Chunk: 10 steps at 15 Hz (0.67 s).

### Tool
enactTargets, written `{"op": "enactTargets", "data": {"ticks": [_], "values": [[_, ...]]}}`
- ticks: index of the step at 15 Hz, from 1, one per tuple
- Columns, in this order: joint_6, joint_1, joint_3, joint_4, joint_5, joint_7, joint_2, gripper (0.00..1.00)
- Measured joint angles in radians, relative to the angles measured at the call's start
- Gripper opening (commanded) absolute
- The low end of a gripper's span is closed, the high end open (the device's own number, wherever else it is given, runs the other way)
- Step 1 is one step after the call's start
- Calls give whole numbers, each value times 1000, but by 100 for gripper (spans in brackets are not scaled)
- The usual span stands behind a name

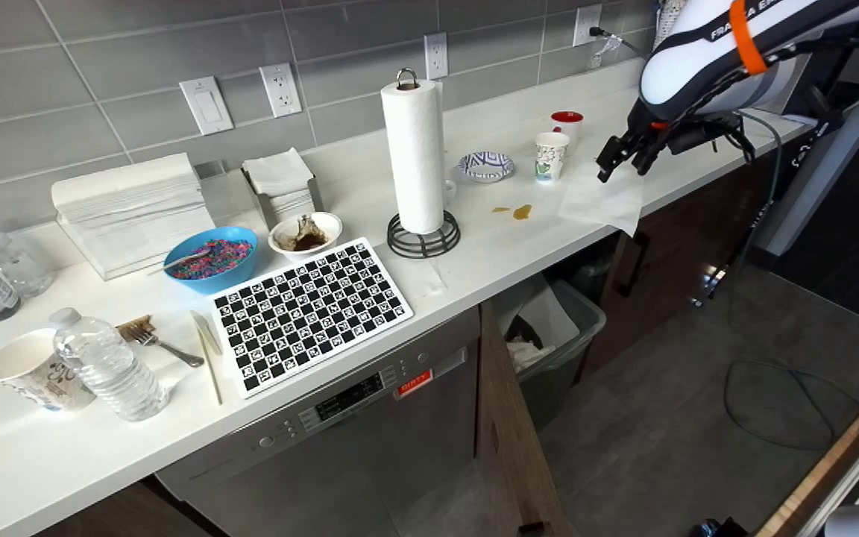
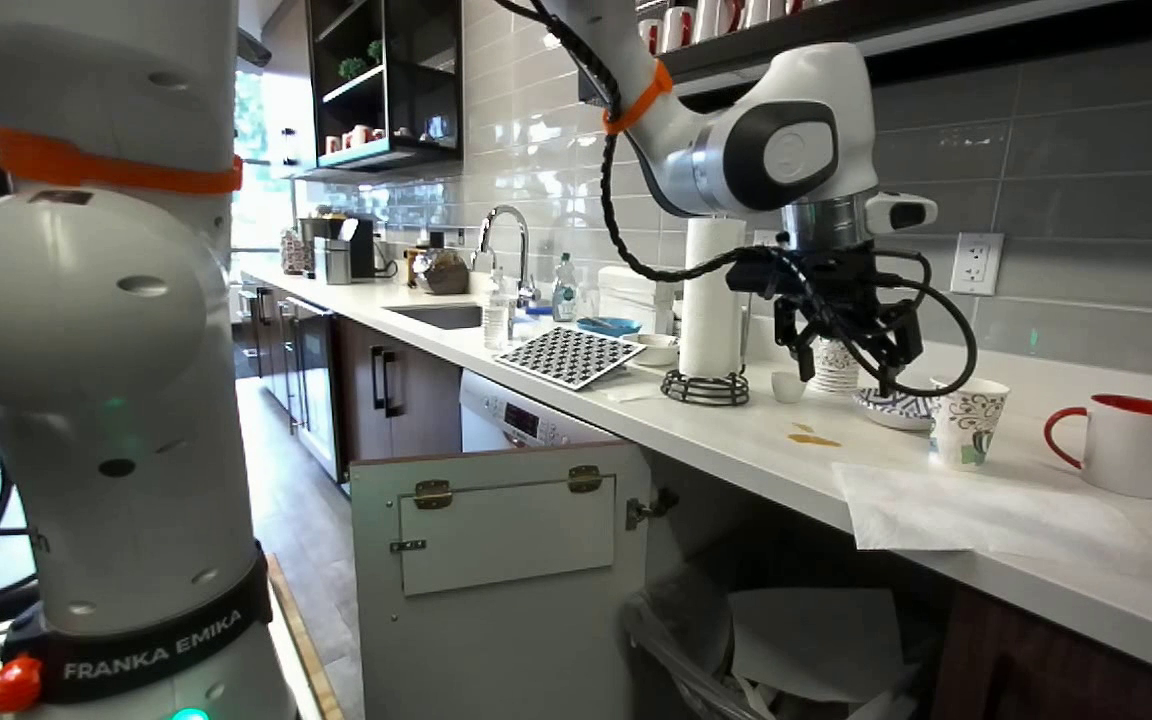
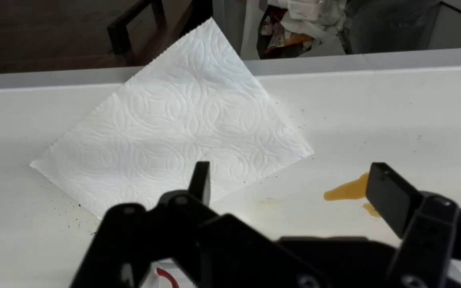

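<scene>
My gripper (image 3: 288,176) is open and empty above the white counter. It also shows in both exterior views (image 1: 621,168) (image 2: 846,375). A white paper towel sheet (image 3: 166,132) lies flat below it, one corner hanging over the counter's front edge; it shows in both exterior views (image 1: 608,201) (image 2: 976,515). In the wrist view, a yellow-brown spill (image 3: 348,190) lies beside the right finger, which hides part of it. The spill also shows in both exterior views (image 1: 522,212) (image 2: 814,440). A patterned paper cup (image 1: 549,160) and a red-lined white mug (image 2: 1136,450) stand nearby.
A paper towel roll on a wire stand (image 1: 414,160) and a blue-patterned bowl (image 1: 485,168) stand on the counter. A checkered board (image 1: 314,313), blue bowl (image 1: 213,257) and water bottle (image 1: 112,365) are farther along. Below, a cabinet door (image 2: 506,620) is open beside a bin (image 1: 571,388).
</scene>
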Motion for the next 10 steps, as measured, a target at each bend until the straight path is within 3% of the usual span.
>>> {"op": "enactTargets", "data": {"ticks": [4, 10], "values": [[-15, -9, 2, 84, -29, -23, 105, 100], [-2, -15, 1, 100, -67, -17, 117, 100]]}}
